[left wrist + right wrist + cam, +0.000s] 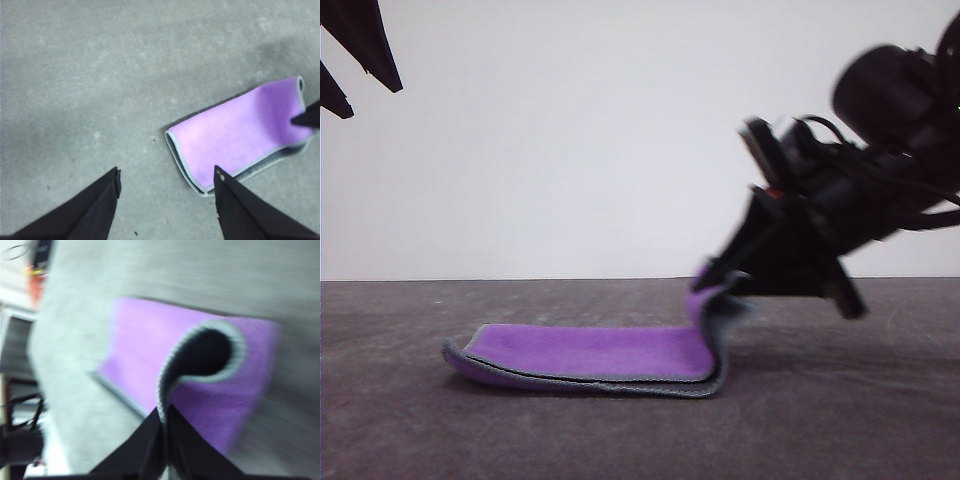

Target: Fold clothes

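Worktop (400,420): grey, matte, carrying the one item of the task. Cloth (590,352): lying slightly left of centre on the worktop, doubled over with the purple face up and grey edging showing along the fold. Its right end is lifted clear of the surface and curls over, dark face inside the curl.

My right gripper (165,427): pressed together on that raised edge, pinching the stitched border.

My left gripper (167,187): spread wide, holding nothing, hanging above bare worktop just beside the cloth's near end.

Assessment: the cloth appears light, limp and thin; it droops wherever unsupported. Best hold, in my judgement, is the stitched edging near a corner, where the material is firmest.
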You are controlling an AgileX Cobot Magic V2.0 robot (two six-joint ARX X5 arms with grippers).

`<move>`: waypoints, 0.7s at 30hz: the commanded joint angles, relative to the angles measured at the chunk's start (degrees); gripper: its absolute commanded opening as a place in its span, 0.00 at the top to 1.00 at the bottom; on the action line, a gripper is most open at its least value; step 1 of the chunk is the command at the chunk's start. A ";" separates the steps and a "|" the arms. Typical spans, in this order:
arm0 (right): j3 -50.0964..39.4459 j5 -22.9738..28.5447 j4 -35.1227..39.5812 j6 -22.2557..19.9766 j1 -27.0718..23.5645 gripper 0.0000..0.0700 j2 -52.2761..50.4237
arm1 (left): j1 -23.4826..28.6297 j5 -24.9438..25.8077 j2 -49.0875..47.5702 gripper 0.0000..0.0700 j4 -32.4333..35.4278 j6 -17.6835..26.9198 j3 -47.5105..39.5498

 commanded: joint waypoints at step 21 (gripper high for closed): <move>17.55 3.66 1.12 4.68 14.08 1.00 13.44 | -0.11 0.09 0.63 0.49 1.23 -1.24 0.55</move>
